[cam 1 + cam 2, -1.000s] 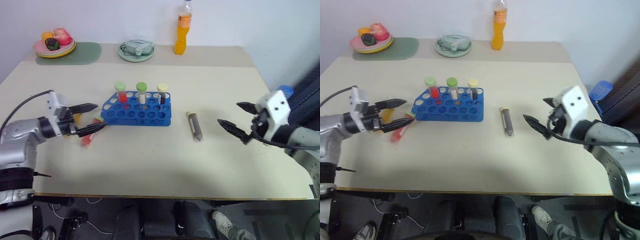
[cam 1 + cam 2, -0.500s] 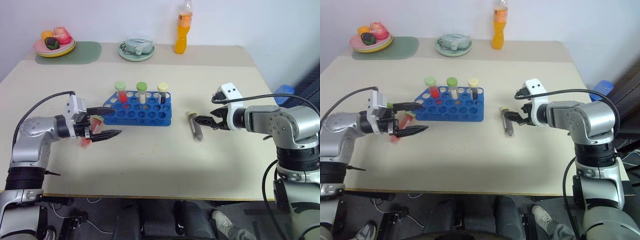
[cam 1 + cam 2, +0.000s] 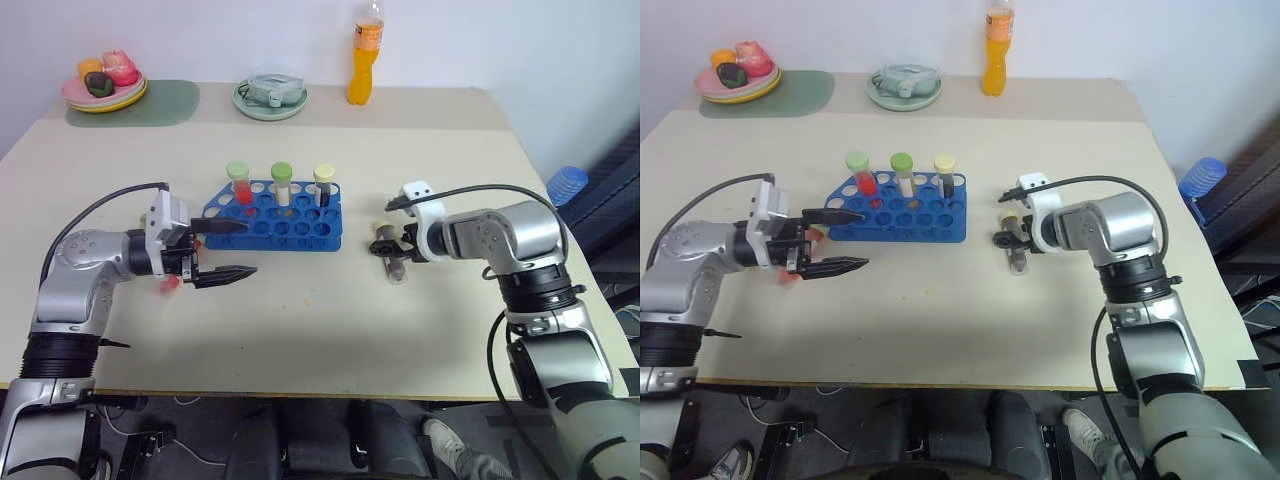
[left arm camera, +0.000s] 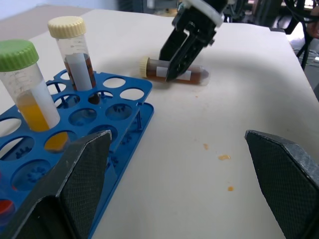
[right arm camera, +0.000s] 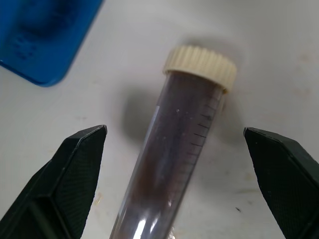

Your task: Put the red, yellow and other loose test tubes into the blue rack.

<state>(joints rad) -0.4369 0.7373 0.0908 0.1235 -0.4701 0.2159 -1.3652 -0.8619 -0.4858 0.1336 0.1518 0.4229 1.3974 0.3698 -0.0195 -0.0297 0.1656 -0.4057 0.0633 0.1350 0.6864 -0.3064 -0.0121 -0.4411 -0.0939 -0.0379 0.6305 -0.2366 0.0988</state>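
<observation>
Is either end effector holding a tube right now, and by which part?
Nothing is held. The right end effector is open, its fingers straddling the brown tube lying on the table just below its cream cap. The left end effector is open and empty beside the blue rack.

bright even light, soft shadows, sharp frames.

Bare counter [image 3: 300,320] lies open between blue rack [image 3: 275,222] and brown tube [image 3: 390,252]; left pincer [image 3: 222,250] crowds the rack's left end.
</observation>
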